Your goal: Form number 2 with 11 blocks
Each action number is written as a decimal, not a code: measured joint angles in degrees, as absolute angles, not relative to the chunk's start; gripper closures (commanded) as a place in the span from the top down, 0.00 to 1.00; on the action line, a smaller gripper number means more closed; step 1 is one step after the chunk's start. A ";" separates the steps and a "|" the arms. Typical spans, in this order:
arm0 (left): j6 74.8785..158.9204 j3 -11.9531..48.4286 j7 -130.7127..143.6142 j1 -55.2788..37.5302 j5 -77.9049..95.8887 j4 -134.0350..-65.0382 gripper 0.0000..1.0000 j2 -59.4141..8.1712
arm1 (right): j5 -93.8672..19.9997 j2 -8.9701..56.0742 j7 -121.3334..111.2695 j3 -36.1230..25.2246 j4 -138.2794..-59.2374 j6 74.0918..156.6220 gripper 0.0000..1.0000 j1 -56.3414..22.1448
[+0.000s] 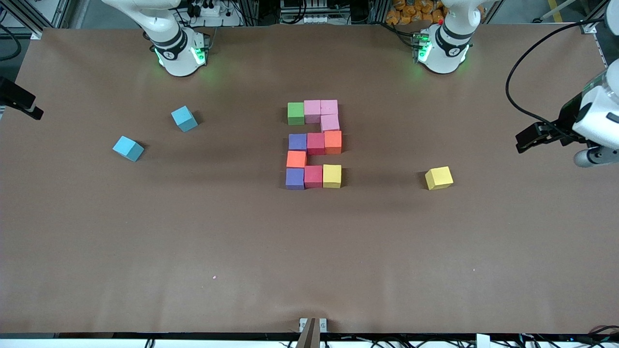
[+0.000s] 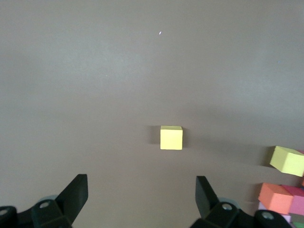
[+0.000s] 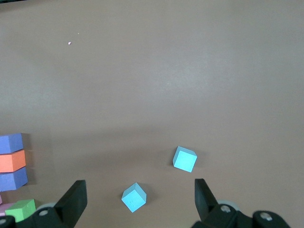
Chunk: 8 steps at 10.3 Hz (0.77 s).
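Eleven blocks sit edge to edge mid-table in the shape of a 2. The row farthest from the camera is green and two pink, with a third pink below. Then come purple, red and orange, then orange. The nearest row is purple, red and yellow. My left gripper is open and empty, up over the left arm's end of the table. My right gripper is open and empty, up over the right arm's end.
A loose yellow cube lies alone toward the left arm's end of the table. Two light-blue cubes lie toward the right arm's end, and both show in the right wrist view.
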State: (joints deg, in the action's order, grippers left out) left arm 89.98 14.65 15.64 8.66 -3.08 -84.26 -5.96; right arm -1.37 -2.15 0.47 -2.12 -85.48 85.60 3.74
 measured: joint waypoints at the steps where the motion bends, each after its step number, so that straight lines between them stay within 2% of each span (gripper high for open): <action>1: 89.91 11.48 14.64 6.10 -2.59 -84.27 1.00 -5.43 | -1.39 -2.15 0.48 -2.10 -85.46 85.59 1.00 3.74; 3: 89.41 4.61 12.51 0.12 -2.22 -84.33 1.00 -4.49 | -1.39 -2.14 0.47 -2.07 -85.45 85.58 1.00 3.74; 8: 88.90 3.29 11.45 -0.83 -2.00 -84.36 1.00 -4.24 | -1.39 -2.14 0.47 -2.05 -85.45 85.58 1.00 3.74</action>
State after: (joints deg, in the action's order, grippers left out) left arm 88.90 3.29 11.45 -0.83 -2.00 -84.36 -4.24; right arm -1.39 -2.14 0.47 -2.05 -85.45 85.58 3.74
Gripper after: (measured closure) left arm 0.000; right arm 0.000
